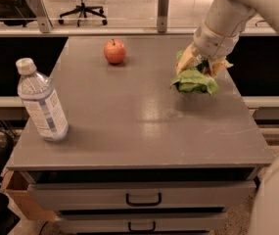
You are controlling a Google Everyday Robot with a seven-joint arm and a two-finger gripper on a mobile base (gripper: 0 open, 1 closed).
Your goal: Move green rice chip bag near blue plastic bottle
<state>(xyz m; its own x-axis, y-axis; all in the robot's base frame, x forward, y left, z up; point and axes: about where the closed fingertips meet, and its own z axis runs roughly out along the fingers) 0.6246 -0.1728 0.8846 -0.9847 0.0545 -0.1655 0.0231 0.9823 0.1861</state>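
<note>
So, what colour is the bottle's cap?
White cap, best in the camera view. The tool is across the table, at the green rice chip bag.

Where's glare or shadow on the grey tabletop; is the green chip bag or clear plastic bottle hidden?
Camera view: soft sheen midway on the grey tabletop, hiding neither; the crinkly green chip bag, under the gripper at far right, shadows just the surface beneath; the clear plastic bottle, near left, evenly lit.

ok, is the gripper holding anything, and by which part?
Yes, the green chip bag. The gripper sits in the crumpled top of the bag, at the far right of the table; its fingers are shut on that top.
</note>
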